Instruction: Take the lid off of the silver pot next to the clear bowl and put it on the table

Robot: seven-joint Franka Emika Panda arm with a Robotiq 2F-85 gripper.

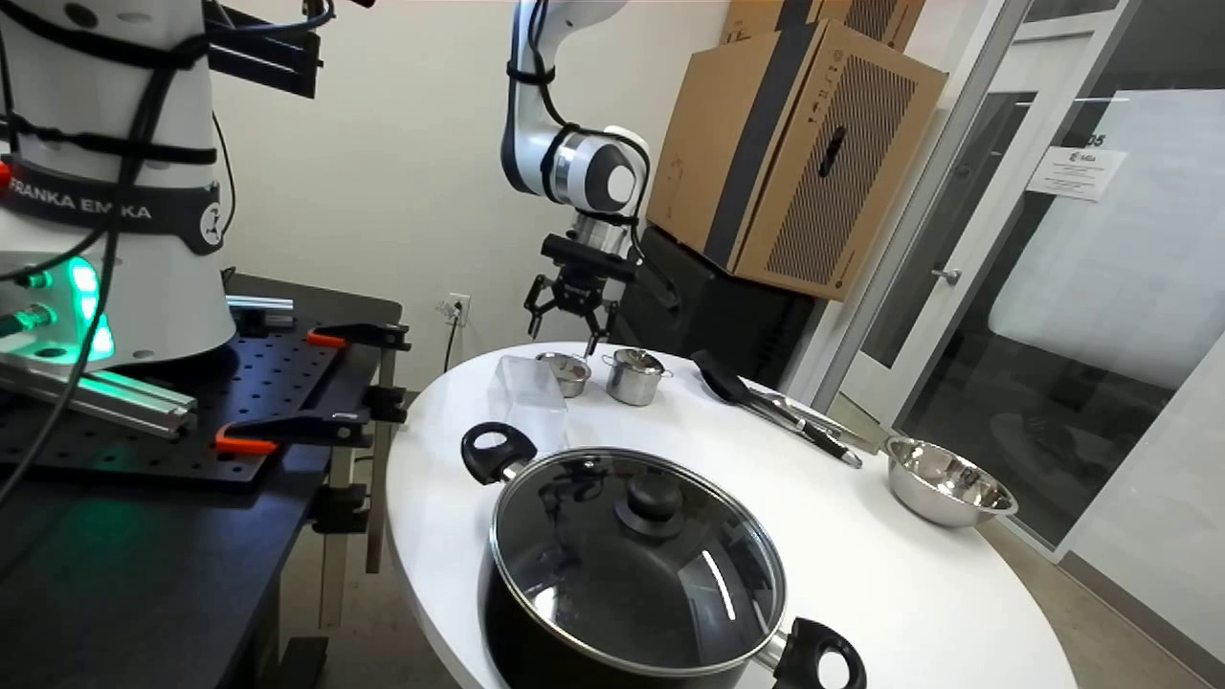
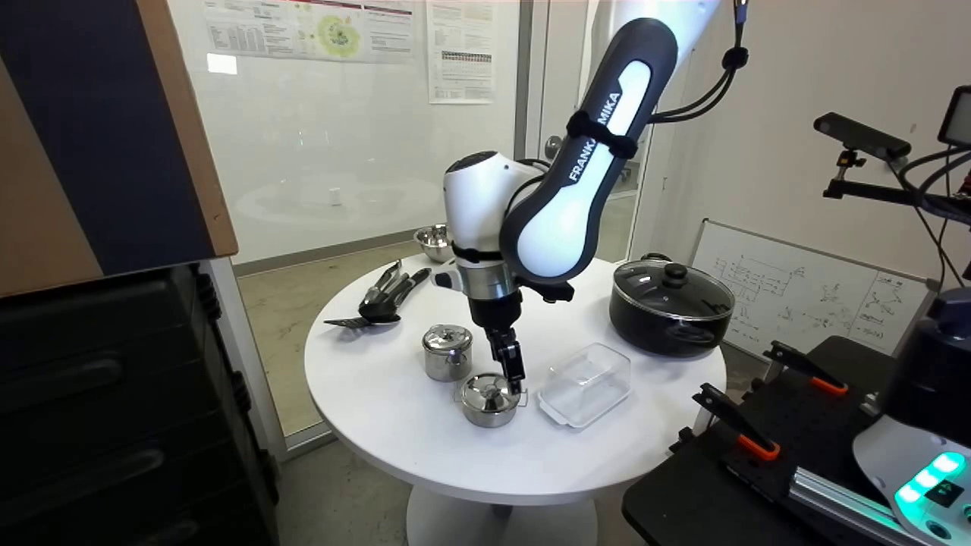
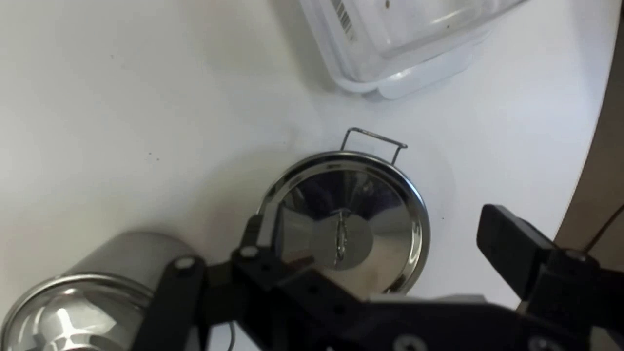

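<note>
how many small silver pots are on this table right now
2, both lidded: a short pot under the tool, and a taller pot beside it, toward the utensils.

Gap beside the silver pot [image 2: 486, 412]
Bare table [image 3: 312, 114] lies toward the clear container [image 2: 586, 385]; taller pot [image 2: 447, 364] obstructs another side.
</note>
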